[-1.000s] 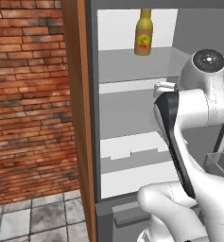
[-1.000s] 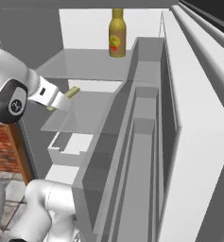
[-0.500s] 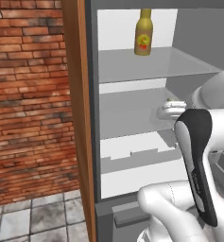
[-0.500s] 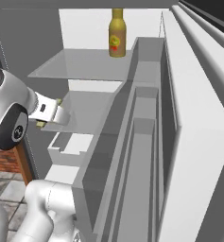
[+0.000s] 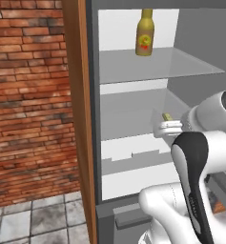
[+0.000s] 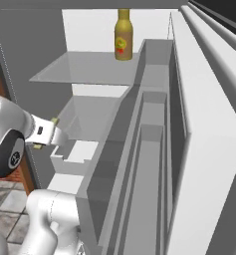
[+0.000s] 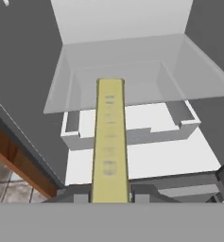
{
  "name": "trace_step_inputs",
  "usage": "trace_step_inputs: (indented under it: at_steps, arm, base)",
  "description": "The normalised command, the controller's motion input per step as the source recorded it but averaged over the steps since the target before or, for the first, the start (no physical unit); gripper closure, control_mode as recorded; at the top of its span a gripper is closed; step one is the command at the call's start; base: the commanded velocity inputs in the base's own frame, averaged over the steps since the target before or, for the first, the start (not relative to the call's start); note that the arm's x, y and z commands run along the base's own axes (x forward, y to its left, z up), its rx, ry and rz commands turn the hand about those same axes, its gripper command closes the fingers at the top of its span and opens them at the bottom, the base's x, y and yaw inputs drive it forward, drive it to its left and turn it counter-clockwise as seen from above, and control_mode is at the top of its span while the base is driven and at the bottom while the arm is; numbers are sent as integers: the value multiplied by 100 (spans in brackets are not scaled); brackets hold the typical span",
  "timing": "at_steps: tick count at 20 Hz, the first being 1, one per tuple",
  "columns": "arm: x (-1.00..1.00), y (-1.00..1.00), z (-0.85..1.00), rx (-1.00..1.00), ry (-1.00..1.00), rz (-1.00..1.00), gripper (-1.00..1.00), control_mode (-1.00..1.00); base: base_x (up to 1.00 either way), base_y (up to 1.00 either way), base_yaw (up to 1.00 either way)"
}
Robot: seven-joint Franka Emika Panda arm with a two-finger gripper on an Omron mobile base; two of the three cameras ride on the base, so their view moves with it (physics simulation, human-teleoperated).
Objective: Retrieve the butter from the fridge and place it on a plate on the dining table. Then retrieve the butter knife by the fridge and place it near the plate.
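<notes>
Hand view: jaws were clamped on the butter [image 7: 109,137]; since earlier the arm had lowered the butter slightly, still at the fridge [image 5: 133,95] shelves.

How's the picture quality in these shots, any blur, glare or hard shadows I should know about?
Left base view: flat, even rendered light, no glare; the bottle on the fridge's upper shelf looks soft-edged. Right base view: the door shelves look stretched toward the camera. Hand view: the butter in the gripper is sharp but its printing is blurry.
</notes>
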Motion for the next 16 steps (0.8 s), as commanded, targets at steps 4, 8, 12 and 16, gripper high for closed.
trace_step_inputs:
  at_steps: [4,8,12,16]
  arm:
    - [0,0,-23,0,0,0,100,-100]
    - [0,0,-2,0,0,0,100,-100]
    - [-29,0,0,0,0,0,100,-100]
    - [0,0,0,0,0,0,100,100]
  base:
    - [0,0,0]
    - [0,0,0]
    - [0,0,0]
    - [-70,13,0]
